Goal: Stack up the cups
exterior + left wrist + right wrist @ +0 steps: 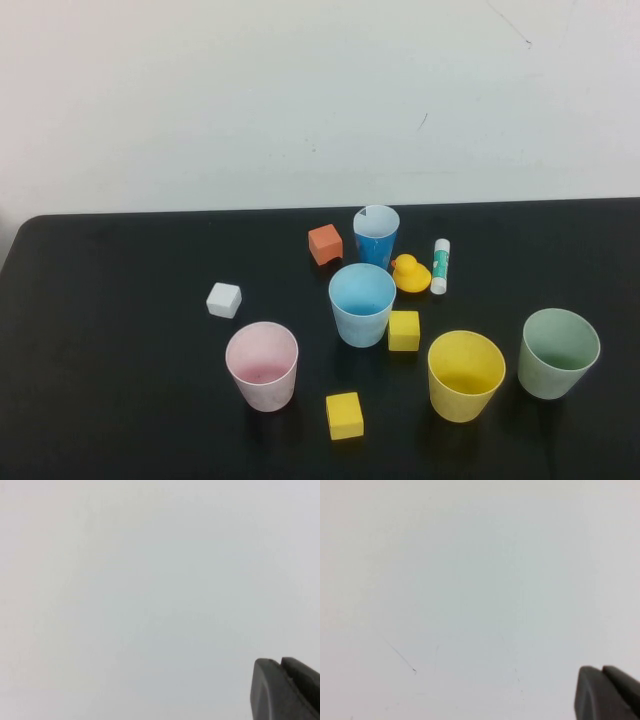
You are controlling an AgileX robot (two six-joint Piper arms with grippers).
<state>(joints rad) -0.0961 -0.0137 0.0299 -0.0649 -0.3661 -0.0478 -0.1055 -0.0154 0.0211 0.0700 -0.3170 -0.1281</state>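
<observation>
Black worktop [110,330]. Five tumblers, upright, apart: light blue cup [362,304] central; pink cup [262,366] near-left of it; yellow cup [465,375] near-right; pale green cup [558,352] farthest right. Left hand [281,672] and right hand [602,677] clenched, empty, facing white wall, off the worktop. Around blue cup: dark blue cup [376,236] behind; two yellow blocks [404,331] [344,415], orange block [325,244], white block [224,300], duck [410,274], glue stick [440,266].

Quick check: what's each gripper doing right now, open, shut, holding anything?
Left gripper: shut, holding nothing, facing the white wall, away from the cups.
Right gripper: shut, holding nothing, also facing the wall.
</observation>
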